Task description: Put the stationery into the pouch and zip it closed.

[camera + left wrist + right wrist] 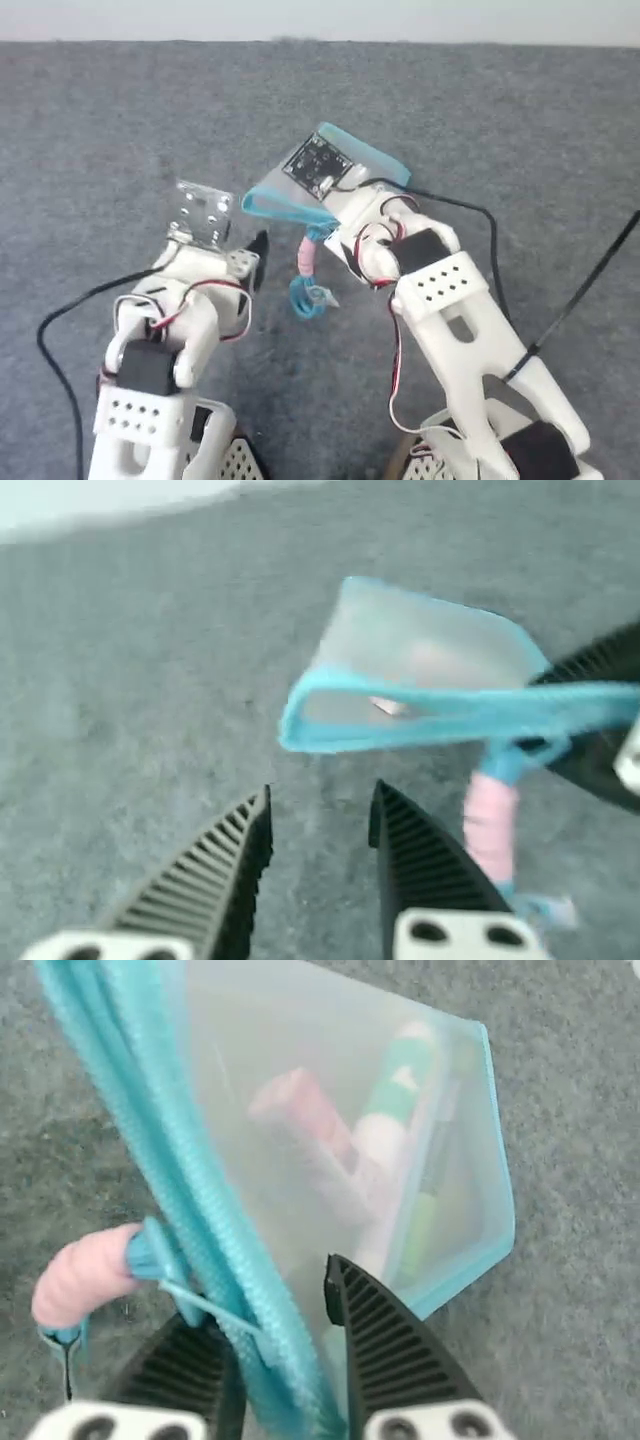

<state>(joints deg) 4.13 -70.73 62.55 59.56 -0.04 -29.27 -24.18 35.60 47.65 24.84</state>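
Pouch (283,200): translucent film, teal-edged, loaded with stationery.

High view: the pouch sits between the two arms over the grey surface (100,120), with much of it covered by the right arm's wrist. A pink zip pull (307,258) hangs from it above a blue cord (305,300).

Left wrist view: the left end effector (320,790) is released and holds nothing, just short of the pouch's teal zip edge.

Right wrist view: the right end effector (270,1295) is clenched on the zip edge beside the pull. The stationery (385,1120) shows through the wall as pen-like sticks.

Handling, judged: light, limp and probably slick. The stitched zip band is the firmest hold, and the pull is the part to grasp for closing.

Unclear: whether the zip is run shut, whether the pouch touches the surface, and how many items it holds.
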